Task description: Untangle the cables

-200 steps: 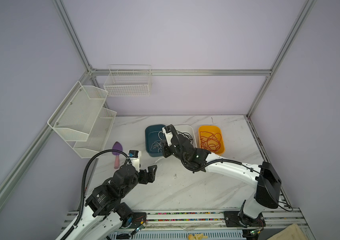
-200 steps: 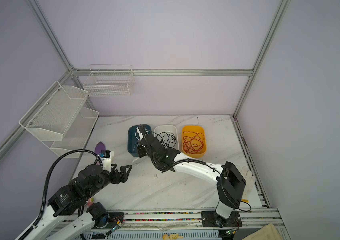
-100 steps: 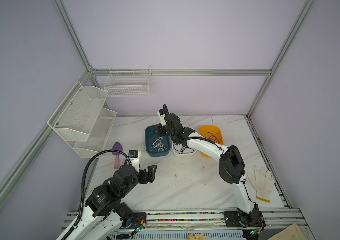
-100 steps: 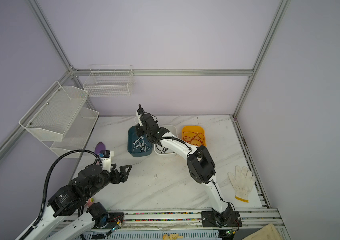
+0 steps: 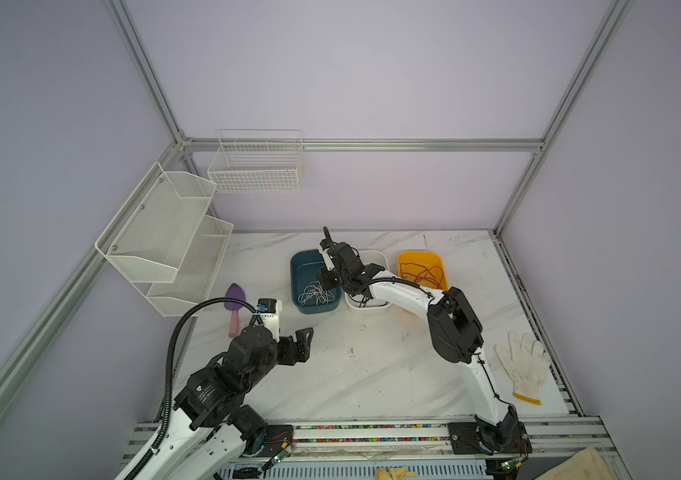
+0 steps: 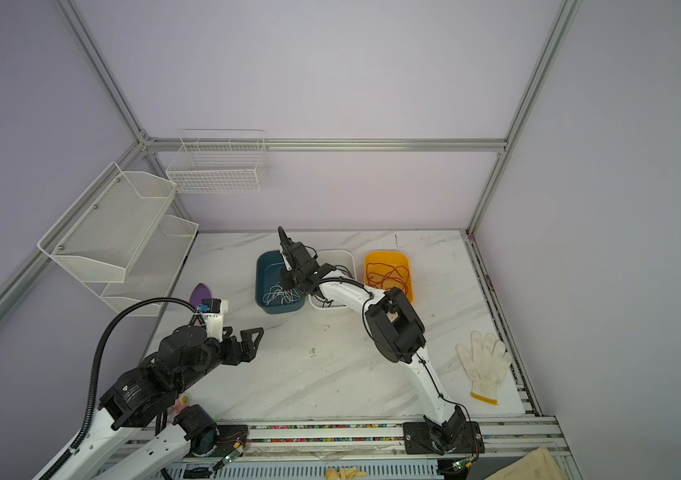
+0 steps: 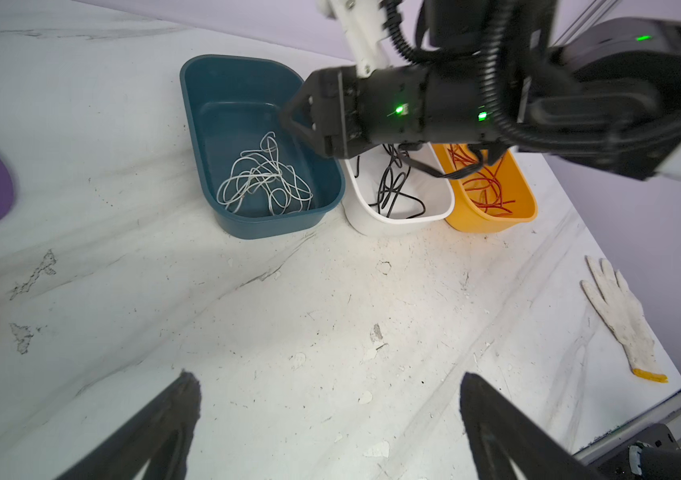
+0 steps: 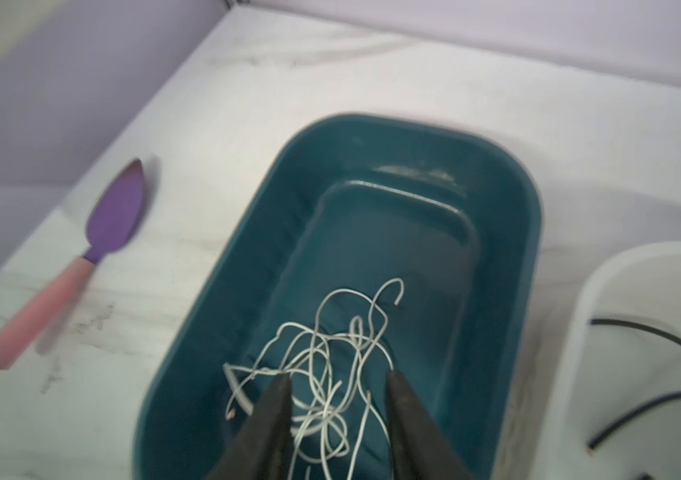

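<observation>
R claw [image 8: 337,375] parted over white cables [image 8: 330,353] in teal bin [image 8: 372,121], L claw [image 7: 328,376] wide, black cables [image 7: 390,187] in white bin [image 7: 397,225]

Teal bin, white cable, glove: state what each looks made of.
Teal bin: likely moulded plastic, smooth, soft sheen, rounded rim. White cable: seemingly plastic-insulated wire; a coppery tip shows at one end. Glove: knitted, cotton-like fabric, matte and soiled, yellow cuff edge.
</observation>
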`<move>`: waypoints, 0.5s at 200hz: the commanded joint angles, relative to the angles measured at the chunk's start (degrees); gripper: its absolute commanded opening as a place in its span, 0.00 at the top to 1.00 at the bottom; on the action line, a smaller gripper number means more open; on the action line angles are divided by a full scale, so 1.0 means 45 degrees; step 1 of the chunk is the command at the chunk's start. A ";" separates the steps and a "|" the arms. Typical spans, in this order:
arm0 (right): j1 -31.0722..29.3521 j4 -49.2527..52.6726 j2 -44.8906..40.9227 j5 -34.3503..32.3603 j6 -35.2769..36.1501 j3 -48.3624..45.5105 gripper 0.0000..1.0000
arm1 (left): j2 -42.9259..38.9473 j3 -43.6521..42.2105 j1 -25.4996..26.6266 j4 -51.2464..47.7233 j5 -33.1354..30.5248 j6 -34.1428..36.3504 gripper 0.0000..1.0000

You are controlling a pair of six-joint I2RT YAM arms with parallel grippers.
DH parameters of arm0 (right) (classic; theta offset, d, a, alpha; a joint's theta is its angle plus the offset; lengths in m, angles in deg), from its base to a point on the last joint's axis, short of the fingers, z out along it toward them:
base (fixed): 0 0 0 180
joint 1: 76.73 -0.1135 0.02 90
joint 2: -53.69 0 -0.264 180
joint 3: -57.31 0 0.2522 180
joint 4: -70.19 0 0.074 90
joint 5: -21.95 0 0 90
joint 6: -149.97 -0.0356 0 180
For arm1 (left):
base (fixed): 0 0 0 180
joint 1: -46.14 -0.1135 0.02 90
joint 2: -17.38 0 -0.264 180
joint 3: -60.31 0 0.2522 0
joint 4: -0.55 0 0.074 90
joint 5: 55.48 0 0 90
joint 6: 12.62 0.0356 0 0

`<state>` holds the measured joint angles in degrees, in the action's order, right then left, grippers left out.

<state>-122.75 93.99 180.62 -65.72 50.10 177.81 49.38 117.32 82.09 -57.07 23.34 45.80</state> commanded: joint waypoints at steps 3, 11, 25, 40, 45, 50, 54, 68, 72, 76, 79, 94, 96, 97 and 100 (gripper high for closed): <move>-0.0027 -0.0582 -0.2078 -0.0665 0.0594 -0.0654 0.50 | 0.0244 -0.0156 -0.0503 0.0768 0.0355 0.0356 0.01; -0.0008 -0.0517 -0.2526 -0.0849 0.0707 -0.1087 0.47 | 0.0376 -0.0166 -0.0665 0.0853 0.0356 0.0334 0.00; 0.0007 -0.0766 -0.3524 -0.1194 0.0933 -0.2188 0.40 | 0.0660 -0.0195 -0.0795 0.1050 0.0099 0.0333 0.00; 0.0123 -0.1100 -0.4880 -0.1801 0.1126 -0.3576 0.32 | 0.1011 -0.0210 -0.0816 0.1355 -0.0731 0.0439 0.00; 0.0172 -0.1224 -0.5376 -0.2078 0.1139 -0.4065 0.30 | 0.1112 -0.0197 -0.0819 0.1479 -0.1064 0.0496 0.00; 0.0219 -0.1379 -0.5900 -0.2351 0.1185 -0.4567 0.28 | 0.1207 -0.0221 -0.0829 0.1643 -0.1363 0.0571 0.00; 0.0253 -0.1549 -0.6314 -0.2616 0.1223 -0.5003 0.26 | 0.1262 -0.0239 -0.0837 0.1831 -0.1610 0.0644 0.00; 0.0356 -0.2166 -0.7833 -0.3678 0.1432 -0.6669 0.13 | 0.1324 -0.0487 -0.0867 0.2636 -0.2456 0.0990 0.00; 0.0381 -0.2383 -0.8290 -0.4063 0.1474 -0.7175 0.06 | 0.1334 -0.0568 -0.0882 0.2868 -0.2766 0.1060 0.00; 0.0411 -0.2643 -0.8751 -0.4504 0.1505 -0.7699 0.03 | 0.1353 -0.0680 -0.0888 0.3120 -0.3073 0.1127 0.00; 0.0445 -0.2837 -0.9084 -0.4853 0.1528 -0.8062 0.02 | 0.1362 -0.0767 -0.0896 0.3283 -0.3318 0.1168 0.00; 0.0764 -0.3281 -1.0589 -0.6372 0.1386 -0.9698 0.02 | 0.1538 -0.1205 -0.1066 0.4367 -0.4111 0.1530 0.00; 0.0830 -0.3285 -1.0644 -0.6483 0.1361 -0.9853 0.02 | 0.1563 -0.1263 -0.1101 0.4490 -0.4194 0.1592 0.00; 0.0870 -0.3286 -1.0871 -0.6527 0.1347 -0.9960 0.02 | 0.1590 -0.1296 -0.1116 0.4559 -0.4234 0.1618 0.00; 0.0981 -0.3304 -1.1219 -0.6671 0.1321 -1.0193 0.02 | 0.1670 -0.1385 -0.1154 0.4762 -0.4351 0.1698 0.00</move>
<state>-120.67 84.14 139.29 -83.08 55.39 140.41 56.03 115.50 78.31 -46.21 12.68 49.45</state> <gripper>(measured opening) 0.975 0.999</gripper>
